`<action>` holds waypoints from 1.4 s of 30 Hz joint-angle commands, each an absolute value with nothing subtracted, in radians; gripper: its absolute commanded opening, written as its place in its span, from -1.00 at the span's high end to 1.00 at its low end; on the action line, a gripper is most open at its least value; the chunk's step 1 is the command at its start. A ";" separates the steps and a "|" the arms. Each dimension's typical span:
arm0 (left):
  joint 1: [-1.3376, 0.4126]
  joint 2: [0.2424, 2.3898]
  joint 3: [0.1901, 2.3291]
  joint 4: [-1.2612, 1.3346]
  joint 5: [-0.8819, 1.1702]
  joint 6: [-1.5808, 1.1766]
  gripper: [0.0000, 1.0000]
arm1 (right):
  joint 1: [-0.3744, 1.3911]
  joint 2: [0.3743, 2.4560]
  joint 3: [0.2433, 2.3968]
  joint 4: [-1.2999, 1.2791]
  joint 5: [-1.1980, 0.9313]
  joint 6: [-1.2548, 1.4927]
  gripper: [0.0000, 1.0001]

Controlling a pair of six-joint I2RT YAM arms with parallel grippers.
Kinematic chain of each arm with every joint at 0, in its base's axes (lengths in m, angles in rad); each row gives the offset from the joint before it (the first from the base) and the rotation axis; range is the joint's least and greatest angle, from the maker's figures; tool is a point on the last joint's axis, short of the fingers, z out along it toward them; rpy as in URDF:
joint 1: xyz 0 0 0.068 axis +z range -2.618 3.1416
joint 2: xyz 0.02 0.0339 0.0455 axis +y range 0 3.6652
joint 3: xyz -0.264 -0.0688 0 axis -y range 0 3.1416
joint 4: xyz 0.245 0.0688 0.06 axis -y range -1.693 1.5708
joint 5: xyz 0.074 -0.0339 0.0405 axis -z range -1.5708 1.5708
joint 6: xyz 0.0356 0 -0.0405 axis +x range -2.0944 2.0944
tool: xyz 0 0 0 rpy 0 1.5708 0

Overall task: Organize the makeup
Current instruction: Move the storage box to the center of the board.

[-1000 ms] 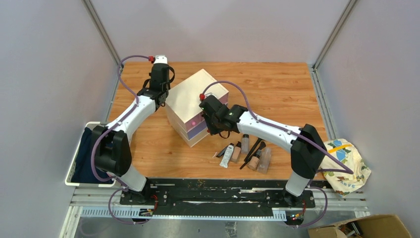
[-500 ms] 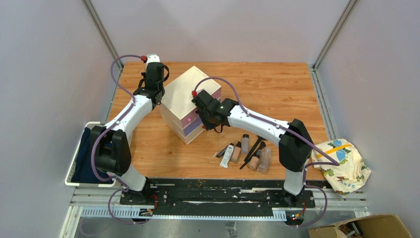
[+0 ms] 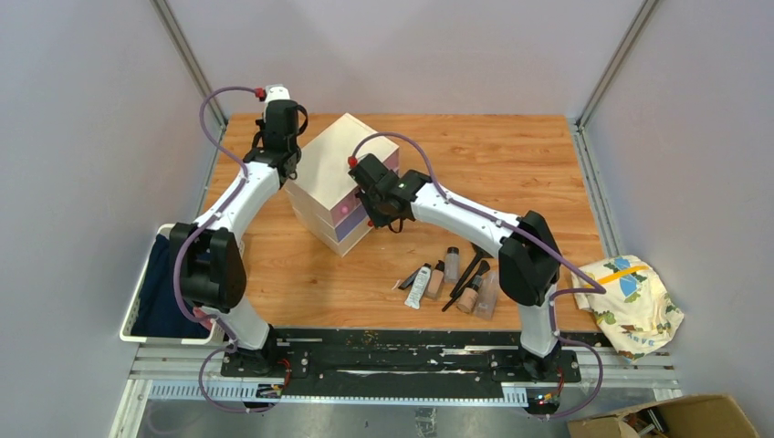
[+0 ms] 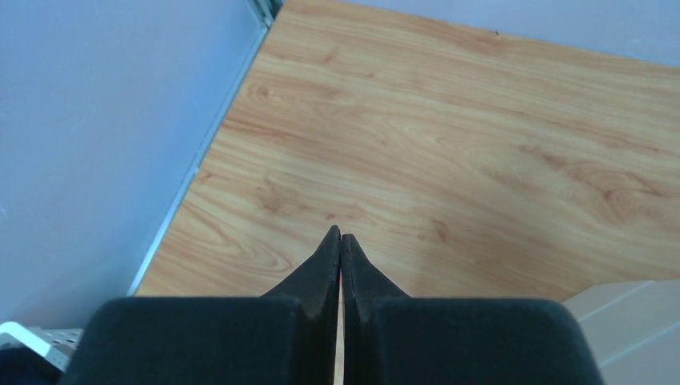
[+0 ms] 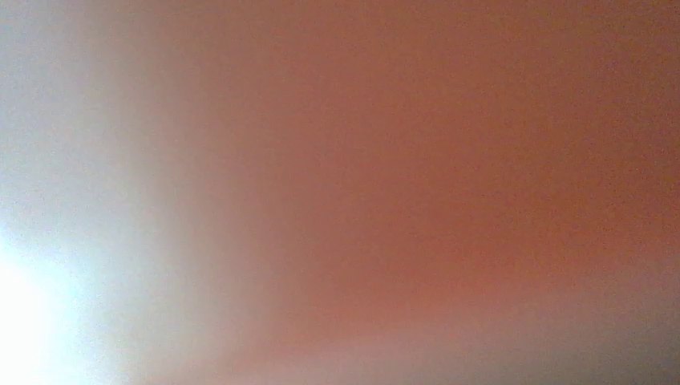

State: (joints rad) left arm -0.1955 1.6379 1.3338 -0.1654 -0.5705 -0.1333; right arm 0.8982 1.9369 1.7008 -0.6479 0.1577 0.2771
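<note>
Across the wood-grain table (image 3: 529, 173), the cream box with pink and purple drawers (image 3: 330, 173) has slid far-left in the last second. The shut, empty left gripper (image 4: 341, 243) sits beside its far-left face. The right gripper (image 3: 374, 201), also closed, is against the drawers. The makeup (image 3: 454, 281), a tube, bottles and brushes, lies untouched near-right, so sorting hasn't begun.

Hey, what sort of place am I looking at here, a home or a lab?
Probably a robotics lab test cell: a left arm and right arm bolted to a black rail at a wooden table, plain grey partition walls closing it in, and makeup near a drawer box.
</note>
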 commanded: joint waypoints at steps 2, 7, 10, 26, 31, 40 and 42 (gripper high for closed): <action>-0.252 1.646 1.440 -0.214 -0.512 -0.123 1.00 | 0.876 2.034 1.752 -0.497 0.095 0.269 1.00; -0.252 1.557 1.400 -0.184 -0.605 -0.126 1.00 | 0.876 1.973 1.678 -0.497 0.149 0.278 1.00; -0.252 1.469 1.328 -0.125 -0.630 -0.130 1.00 | 0.876 1.899 1.622 -0.497 0.211 0.283 1.00; -0.252 1.335 1.097 0.030 -0.193 -0.187 1.00 | 0.747 1.429 1.131 -0.208 0.079 0.445 0.16; -0.252 1.389 1.100 0.064 -0.109 -0.187 1.00 | 0.625 1.363 0.965 0.065 -0.145 0.513 0.03; -0.252 1.428 1.092 0.066 -0.122 -0.181 1.00 | 0.496 1.543 0.921 0.563 -0.553 0.764 0.05; -0.252 1.427 1.087 0.066 -0.126 -0.177 1.00 | 0.486 1.613 0.942 0.678 -0.604 0.836 0.04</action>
